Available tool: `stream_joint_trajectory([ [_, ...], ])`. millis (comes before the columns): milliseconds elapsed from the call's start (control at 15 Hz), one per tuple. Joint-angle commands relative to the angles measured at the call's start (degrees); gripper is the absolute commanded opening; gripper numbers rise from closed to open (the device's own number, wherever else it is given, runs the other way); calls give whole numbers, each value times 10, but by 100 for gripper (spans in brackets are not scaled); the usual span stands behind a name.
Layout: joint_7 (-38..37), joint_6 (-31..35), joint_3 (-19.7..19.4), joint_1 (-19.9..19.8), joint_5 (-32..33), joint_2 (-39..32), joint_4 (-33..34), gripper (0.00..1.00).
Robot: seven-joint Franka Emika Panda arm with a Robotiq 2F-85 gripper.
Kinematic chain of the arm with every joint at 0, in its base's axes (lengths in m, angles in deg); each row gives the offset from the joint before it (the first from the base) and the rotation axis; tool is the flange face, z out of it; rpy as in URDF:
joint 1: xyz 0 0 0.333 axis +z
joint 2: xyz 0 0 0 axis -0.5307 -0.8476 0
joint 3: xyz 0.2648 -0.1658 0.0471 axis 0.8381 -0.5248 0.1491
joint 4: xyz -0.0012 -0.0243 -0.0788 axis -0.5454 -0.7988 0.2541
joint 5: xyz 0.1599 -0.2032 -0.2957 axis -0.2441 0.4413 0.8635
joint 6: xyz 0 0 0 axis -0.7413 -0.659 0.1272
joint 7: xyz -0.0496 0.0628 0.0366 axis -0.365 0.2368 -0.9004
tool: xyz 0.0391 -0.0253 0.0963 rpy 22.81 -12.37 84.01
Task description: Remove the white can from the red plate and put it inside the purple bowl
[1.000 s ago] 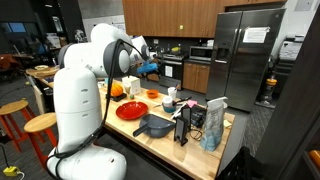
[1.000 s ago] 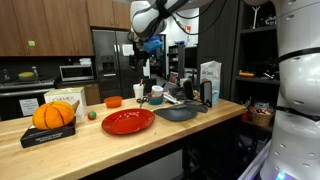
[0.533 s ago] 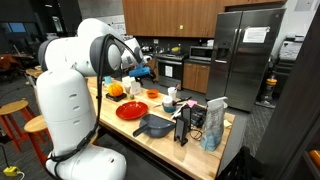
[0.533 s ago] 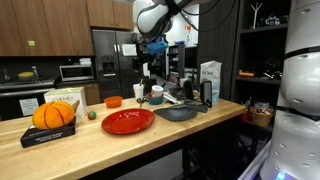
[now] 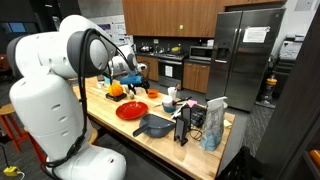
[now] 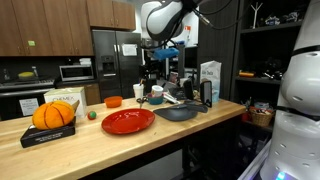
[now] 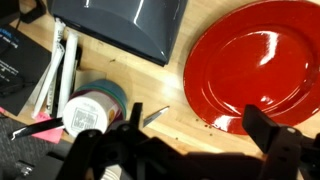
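The gripper (image 7: 183, 142) is being lowered over the counter (image 7: 150, 85). In the wrist view its jaws are being shown spread wide apart, with nothing between them. The red plate (image 7: 262, 62) is being seen bare and glossy at the right of that view. In both exterior views the plate (image 5: 131, 110) (image 6: 127, 121) is likewise carrying nothing.

The white can (image 7: 88, 108) is being picked out at the left of the wrist view, standing upright. It is well apart from the plate's rim and just below the corner of the grey pan (image 7: 125, 28). A dark, bluish rim is being glimpsed round its far side, and this is being taken for the purple bowl (image 7: 114, 93). Whether the can is fully seated inside it cannot be told for sure from this angle.

On that reading, the transfer is being judged as good as done, but the step in hand is an approach towards the counter. The jaws are best kept apart and the wrist carried on down and across towards the counter. Any sideways sweep is best made while the fingers are well above the can's top, so that nothing is being clipped. The clutter (image 7: 45, 80) lying beside the bowl is also calling for a wide berth. Should the can prove to be perched on the rim, a fresh vertical approach, centred on its sides, is being called for.
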Motion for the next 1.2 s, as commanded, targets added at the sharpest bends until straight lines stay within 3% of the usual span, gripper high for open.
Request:
stream_joint_trajectory([
  [0,-14,11,13,-2,-47,61,-76,100],
  [800,-148,2,80,20,-198,194,-237,100],
  [1133,-142,0,77,16,-222,222,-264,100],
])
